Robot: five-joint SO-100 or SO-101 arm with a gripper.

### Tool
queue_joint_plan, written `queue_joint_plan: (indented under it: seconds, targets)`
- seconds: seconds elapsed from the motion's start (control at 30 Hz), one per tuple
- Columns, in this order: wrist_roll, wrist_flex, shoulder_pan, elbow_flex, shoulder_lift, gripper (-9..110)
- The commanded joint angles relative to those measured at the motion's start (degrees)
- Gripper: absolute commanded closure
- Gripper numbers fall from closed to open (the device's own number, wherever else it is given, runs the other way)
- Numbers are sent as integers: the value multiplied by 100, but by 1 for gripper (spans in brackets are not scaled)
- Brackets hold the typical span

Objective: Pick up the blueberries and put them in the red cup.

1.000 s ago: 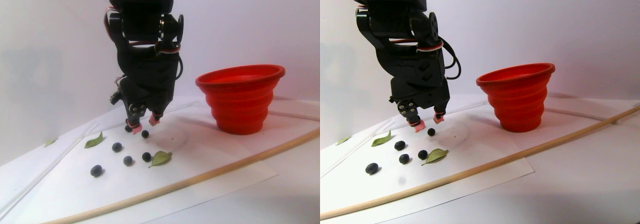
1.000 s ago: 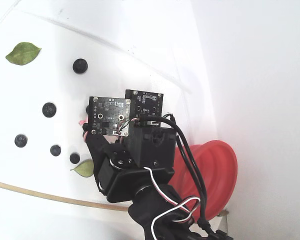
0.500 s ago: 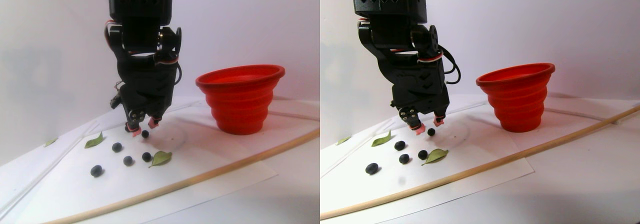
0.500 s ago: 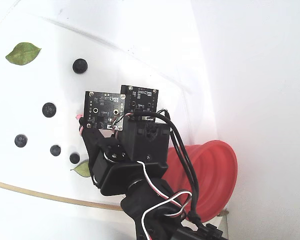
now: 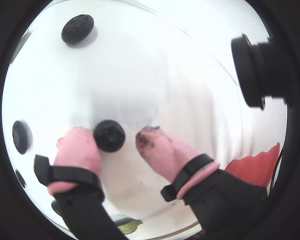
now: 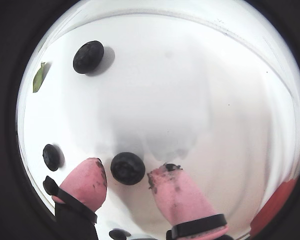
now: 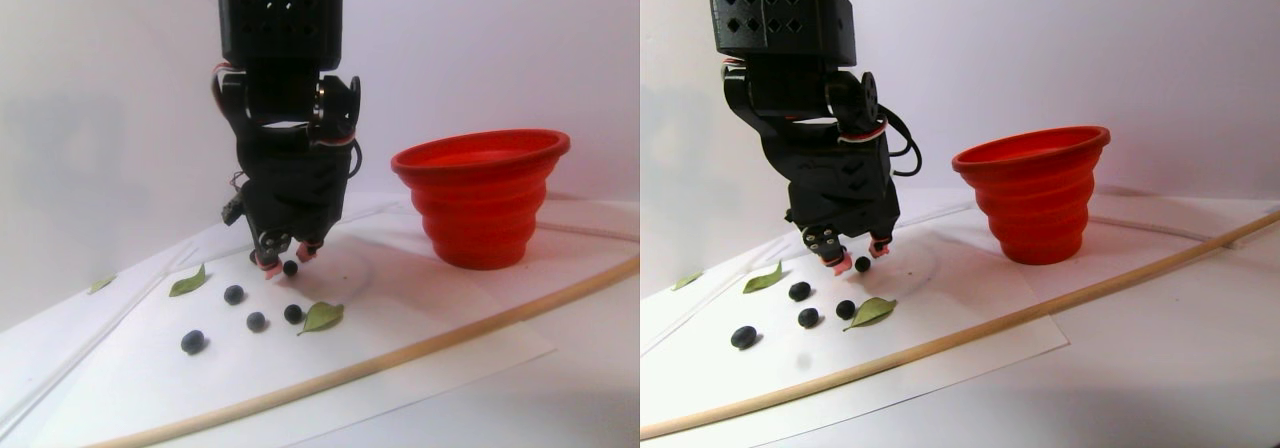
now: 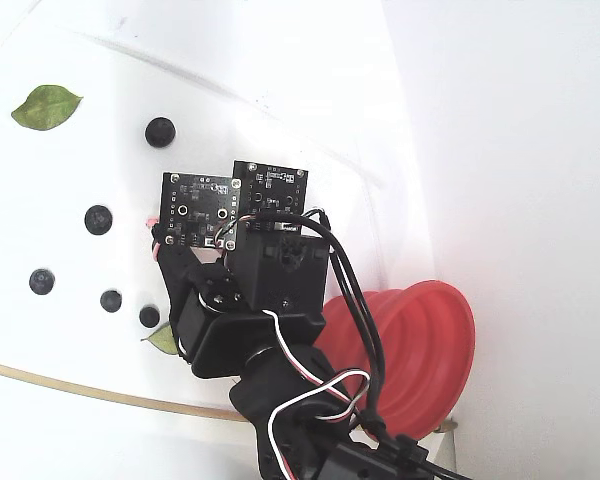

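My gripper (image 5: pixel 115 133) is open, its pink fingertips down at the white paper (image 7: pixel 420 298). One blueberry (image 5: pixel 109 135) lies on the paper between the fingertips, close to the left fingertip and apart from the right one; it also shows in the other wrist view (image 6: pixel 127 168) and in the stereo pair view (image 7: pixel 290 267). Several more blueberries lie loose nearby, such as one far ahead (image 6: pixel 88 56) and one to the left (image 6: pixel 51 156); a group lies in front of the gripper (image 7: pixel 256 321). The red cup (image 7: pixel 480 198) stands upright to the right.
Green leaves (image 7: pixel 322 316) (image 7: pixel 188 281) lie among the berries. A thin wooden stick (image 7: pixel 450 333) runs along the paper's near edge. The arm's body and cables (image 8: pixel 280 330) stand between the berries and the cup in the fixed view.
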Motion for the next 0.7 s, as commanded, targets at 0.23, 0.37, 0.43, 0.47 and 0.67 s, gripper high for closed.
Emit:
queue_joint_plan:
  seconds: [0.23, 0.37, 0.43, 0.47, 0.67]
  targets:
    - [-44, -220, -325, -290, -62, 84]
    - [-105, -237, -316, -299, -97, 85]
    - [-132, -237, -299, -325, -132, 85]
    - [-149, -237, -290, -334, -158, 85]
    - [-272, -281, -220, -378, -281, 86]
